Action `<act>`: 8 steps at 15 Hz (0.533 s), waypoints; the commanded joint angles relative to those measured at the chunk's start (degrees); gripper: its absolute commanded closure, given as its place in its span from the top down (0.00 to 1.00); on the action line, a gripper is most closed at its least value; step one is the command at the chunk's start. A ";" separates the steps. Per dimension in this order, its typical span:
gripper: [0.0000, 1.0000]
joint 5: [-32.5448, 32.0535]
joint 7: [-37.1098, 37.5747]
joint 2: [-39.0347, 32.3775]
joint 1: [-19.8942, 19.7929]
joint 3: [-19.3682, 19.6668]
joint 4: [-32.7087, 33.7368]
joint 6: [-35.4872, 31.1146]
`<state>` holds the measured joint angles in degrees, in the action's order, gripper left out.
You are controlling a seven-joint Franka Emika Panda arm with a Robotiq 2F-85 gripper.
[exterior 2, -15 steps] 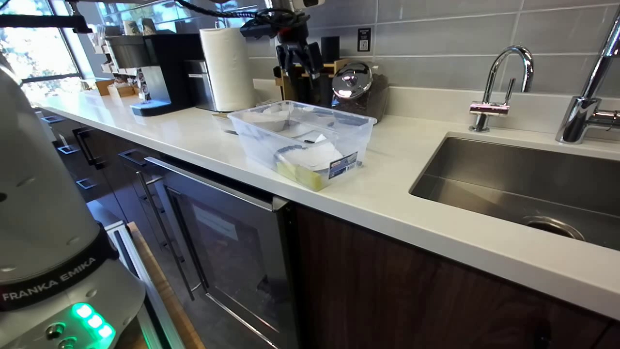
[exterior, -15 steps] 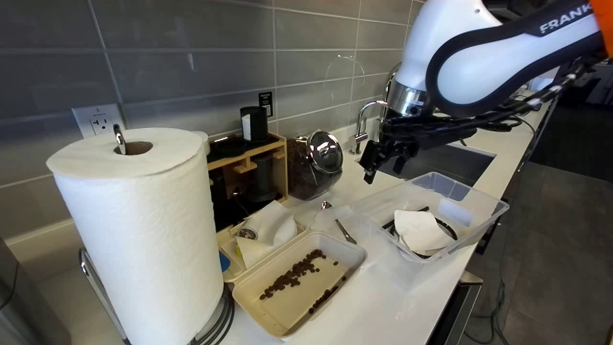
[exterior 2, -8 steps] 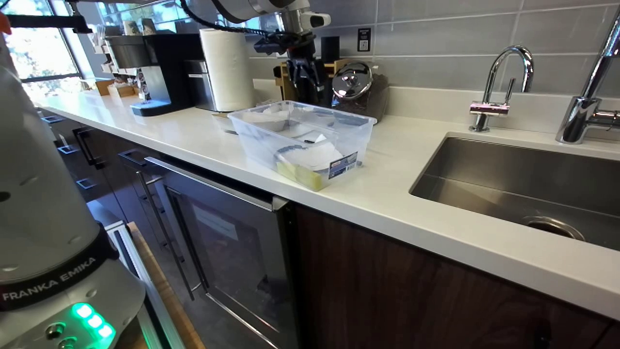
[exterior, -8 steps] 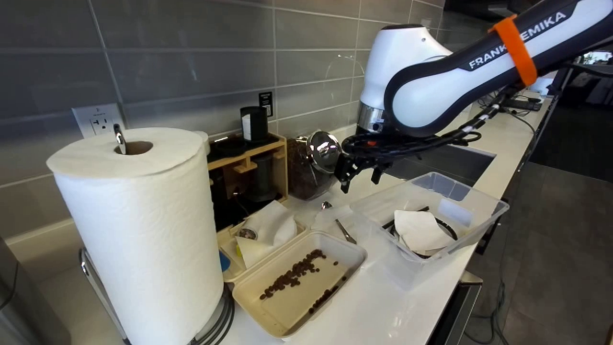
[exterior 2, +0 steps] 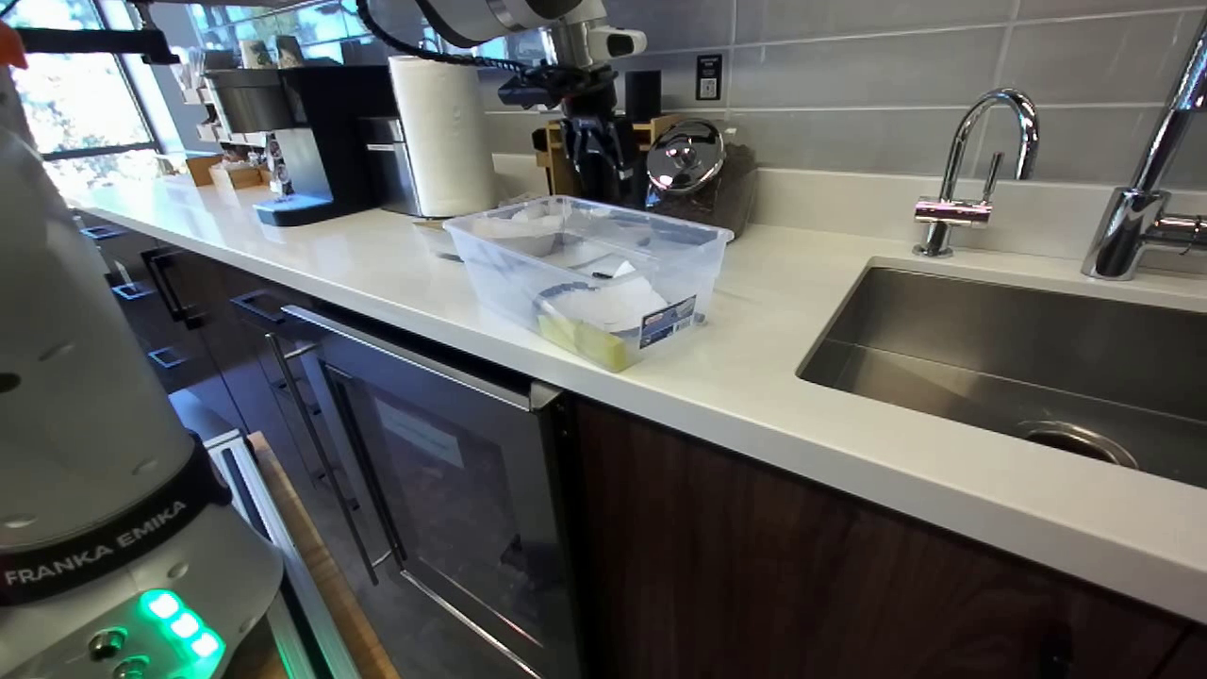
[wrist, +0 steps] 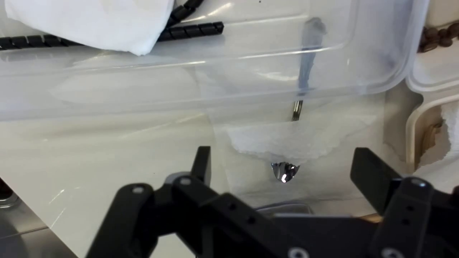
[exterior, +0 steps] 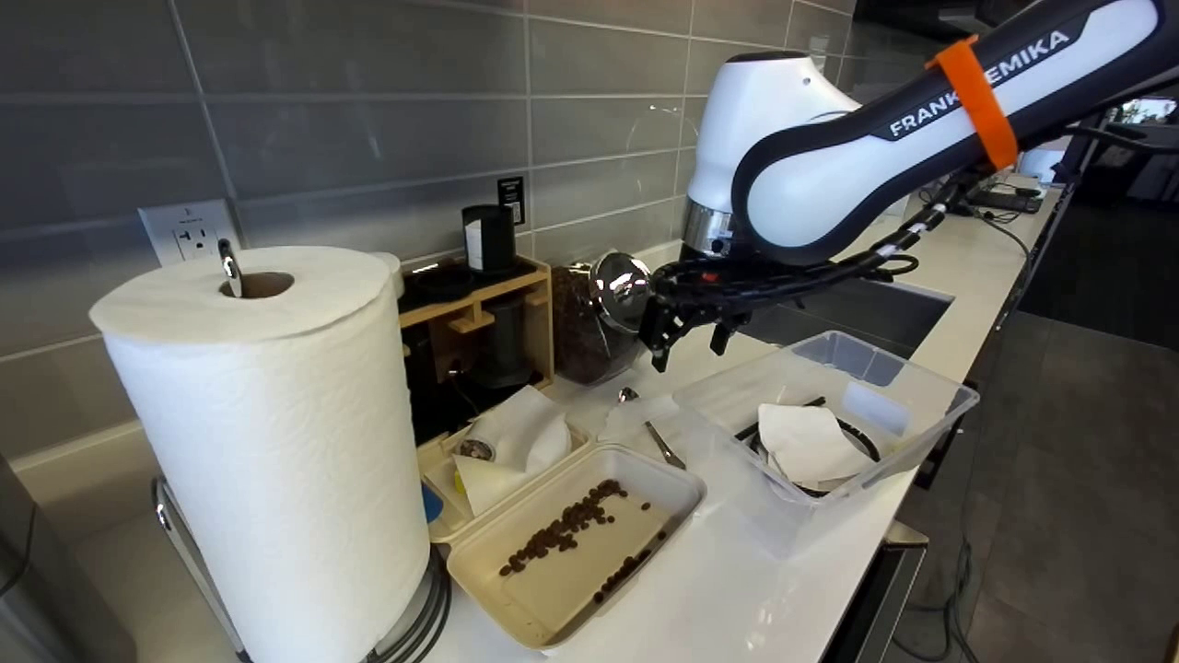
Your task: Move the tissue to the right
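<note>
A thin white tissue [wrist: 290,138] lies on the counter over the middle of a metal spoon [wrist: 285,172]. The spoon's shiny tip and part of its handle stick out. The same tissue [exterior: 636,417] shows in an exterior view beside the clear bin. My gripper [wrist: 281,161] is open and empty. In the wrist view its fingers stand either side of the spoon tip and tissue. In an exterior view the gripper [exterior: 689,352] hangs above the counter, apart from the tissue. Another white tissue [exterior: 811,444] lies in the bin, and one [exterior: 516,442] lies in the food container's lid.
The clear plastic bin [exterior: 963,401] with black coiled tubing stands beside the tissue. A food container [exterior: 534,612] with brown beans, a paper towel roll [exterior: 267,442], a tilted jar [exterior: 585,341] and a wooden rack [exterior: 542,322] are nearby. A sink [exterior 2: 943,344] is further along.
My gripper has come down and moved left, toward the jar and tissue, in an exterior view, mostly in the first half second. It stays open. The objects have not moved.
</note>
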<state>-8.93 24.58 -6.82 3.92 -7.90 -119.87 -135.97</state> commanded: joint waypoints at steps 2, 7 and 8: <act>1.00 -0.69 0.52 -3.02 2.44 1.31 0.72 -3.06; 1.00 -3.91 2.40 -7.27 4.91 3.02 1.51 -9.13; 1.00 -4.58 2.36 -8.06 5.35 3.56 1.70 -9.76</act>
<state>-10.52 24.96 -11.64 7.20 -6.49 -119.82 -143.31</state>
